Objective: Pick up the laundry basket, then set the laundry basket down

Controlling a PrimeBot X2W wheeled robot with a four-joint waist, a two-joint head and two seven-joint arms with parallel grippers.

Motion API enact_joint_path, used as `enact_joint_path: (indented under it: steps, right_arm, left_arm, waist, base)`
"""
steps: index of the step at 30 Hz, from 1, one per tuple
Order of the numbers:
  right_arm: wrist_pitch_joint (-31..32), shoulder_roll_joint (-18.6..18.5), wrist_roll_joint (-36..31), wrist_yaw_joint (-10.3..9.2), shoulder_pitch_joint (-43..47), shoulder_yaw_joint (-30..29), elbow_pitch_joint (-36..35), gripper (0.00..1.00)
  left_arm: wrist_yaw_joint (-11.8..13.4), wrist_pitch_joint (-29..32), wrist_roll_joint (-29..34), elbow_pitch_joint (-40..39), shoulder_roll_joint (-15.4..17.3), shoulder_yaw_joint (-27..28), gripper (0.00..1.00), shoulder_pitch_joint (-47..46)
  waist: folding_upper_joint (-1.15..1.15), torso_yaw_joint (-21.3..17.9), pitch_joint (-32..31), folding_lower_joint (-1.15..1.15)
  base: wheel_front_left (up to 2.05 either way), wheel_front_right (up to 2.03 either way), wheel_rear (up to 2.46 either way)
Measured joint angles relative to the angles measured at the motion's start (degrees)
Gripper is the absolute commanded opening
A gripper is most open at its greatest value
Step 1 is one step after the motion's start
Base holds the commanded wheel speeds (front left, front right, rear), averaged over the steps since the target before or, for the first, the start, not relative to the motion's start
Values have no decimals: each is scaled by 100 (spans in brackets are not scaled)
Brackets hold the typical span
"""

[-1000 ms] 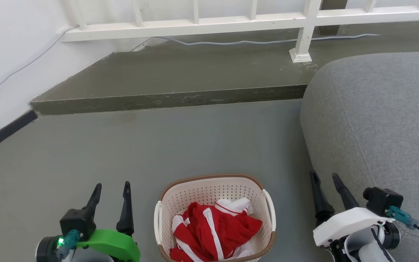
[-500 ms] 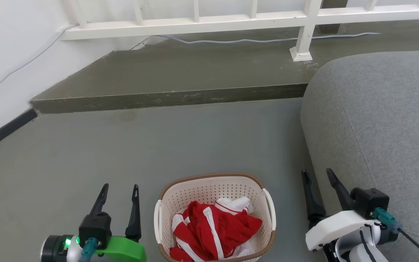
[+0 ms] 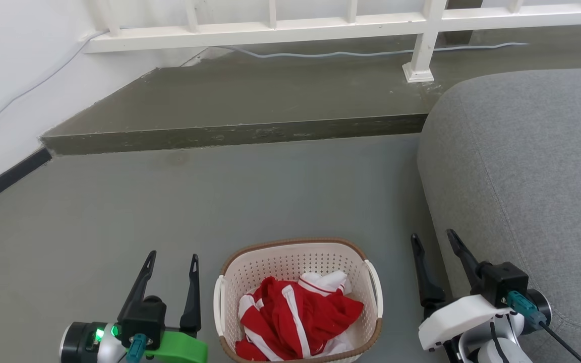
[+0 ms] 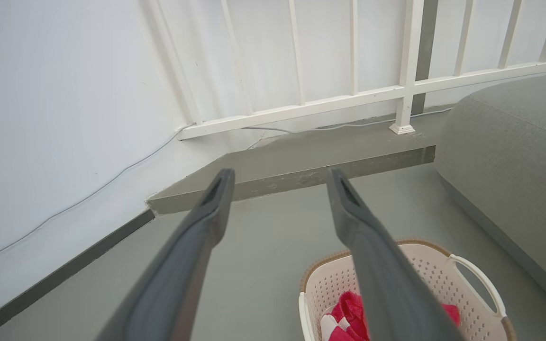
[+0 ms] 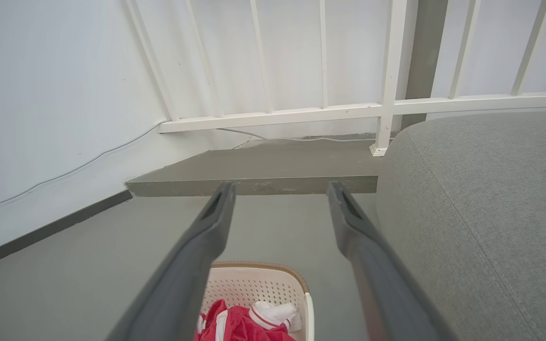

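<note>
The left gripper hovers over the floor at the lower left of the head view. Its fingers are spread and hold nothing, and it is just beside the basket's left side without touching it. The basket stands on the floor between the two grippers, with red-and-white clothes heaped inside. The right gripper is likewise released and empty, near the basket's right side and close by the grey sofa. Behind them, a raised step runs under a white railing.

Looking from my head and both wrists, I can read no writing, label, brand, number or sign on anything.
</note>
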Motion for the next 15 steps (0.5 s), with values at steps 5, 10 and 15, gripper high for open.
enact_joint_path:
  steps: [5, 10, 15]
  right_arm:
    - [0, 0, 0, 0, 0, -3, -5, 100]
    - [0, 0, 1, 0, 0, -5, -16, 100]
    - [0, 0, 16, 0, 0, -5, -26, 100]
  left_arm:
    - [1, 0, -51, 1, -9, 2, 100, 0]
    - [9, 0, -58, 1, -11, 5, 100, -1]
    - [9, -1, -59, 2, -12, 7, 100, -2]
  waist:
    - [0, 5, 9, 0]
    - [0, 8, 14, 0]
    - [0, 8, 17, 0]
  base:
    - [0, 0, 0]
    - [0, 0, 0]
    - [0, 0, 0]
